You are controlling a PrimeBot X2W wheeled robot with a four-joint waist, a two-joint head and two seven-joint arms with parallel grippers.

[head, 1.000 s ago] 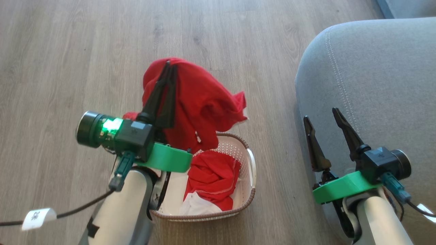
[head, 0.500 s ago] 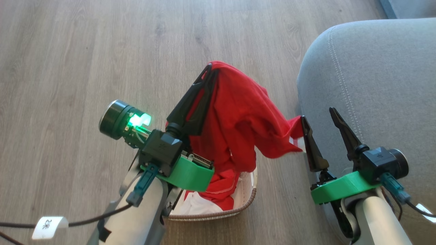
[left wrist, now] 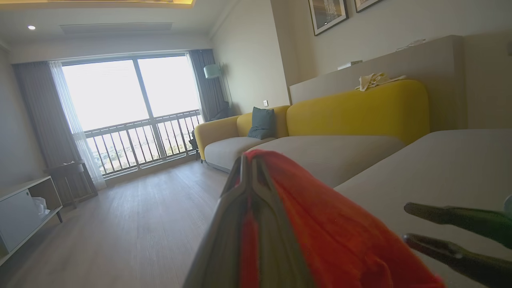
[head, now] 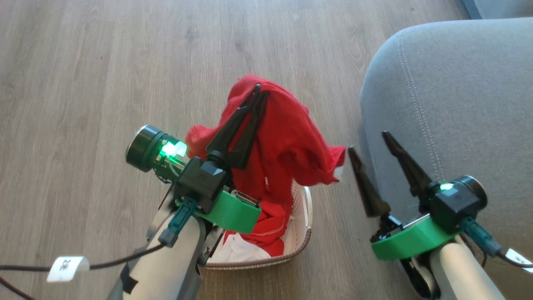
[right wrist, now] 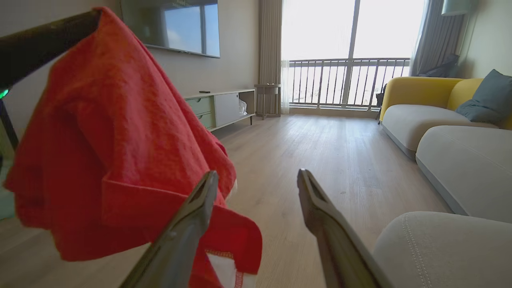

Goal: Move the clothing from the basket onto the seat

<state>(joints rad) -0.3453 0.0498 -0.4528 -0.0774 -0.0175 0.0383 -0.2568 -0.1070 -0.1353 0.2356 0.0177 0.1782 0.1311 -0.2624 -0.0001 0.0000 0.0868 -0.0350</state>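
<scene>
Head view: basket (head: 307, 233) on the floor (head: 83, 83), with a second red piece (head: 266, 227) and its white panel lying inside.
Right wrist view: the hanging corner's white stitching shows, TV (right wrist: 172, 24) behind.
Left fingers (head: 256, 96): clamped tight on the garment (head: 287, 141), raised, angled up and right.
Garment: bright red, draped and bunched, dangling above the basket.
Right fingers (head: 356, 158): spread wide, holding nothing, the garment's corner close by.
Seat (head: 458, 91): grey, just beside those fingers.

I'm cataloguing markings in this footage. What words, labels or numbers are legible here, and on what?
No text reads clearly.
White tag on the left arm's cable: dark marks, too blurred to read.
White tag on the right arm's cable: too small to read.
Emblem on the left wrist's black block: illegible.
</scene>
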